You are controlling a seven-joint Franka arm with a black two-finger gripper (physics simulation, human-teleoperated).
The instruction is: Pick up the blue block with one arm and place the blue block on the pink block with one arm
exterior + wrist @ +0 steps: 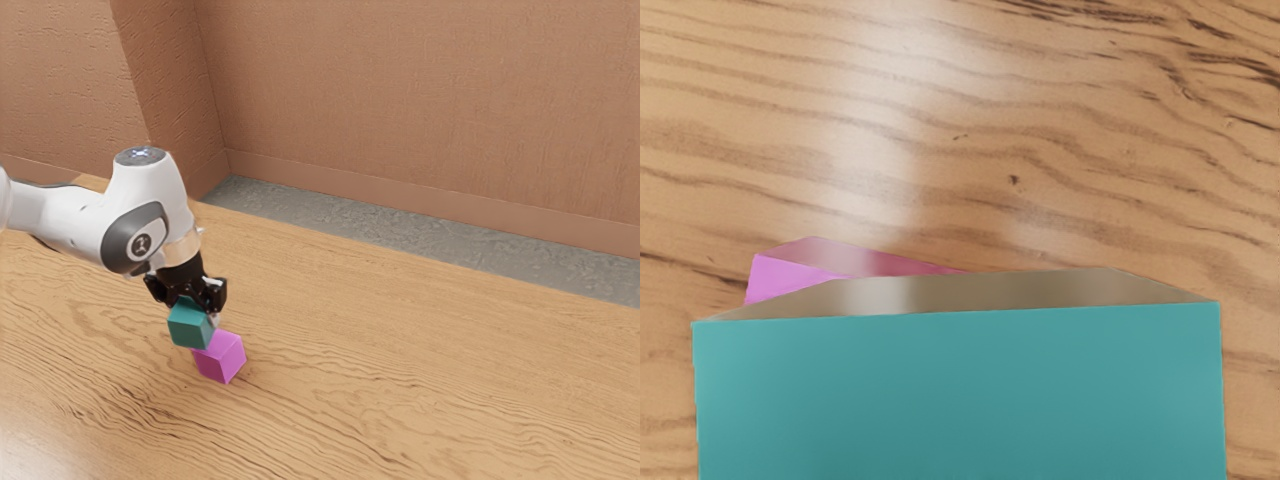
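Gripping the blue-green block point(190, 326) tight, the jaws hold it over the pink block point(222, 357), near left on the worktop point(420, 360).

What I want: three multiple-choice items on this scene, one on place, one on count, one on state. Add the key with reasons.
1. Where is the blue block? A) just over the pink block B) beneath it C) far from it
2. How many blocks are there? A) one B) four C) two
3. The gripper is: A) open B) shut on the blue block C) shut on the pink block
Key: 1A, it overlaps the pink block's top; 2C, one blue, one pink; 3B, it clamps the blue block from two sides.
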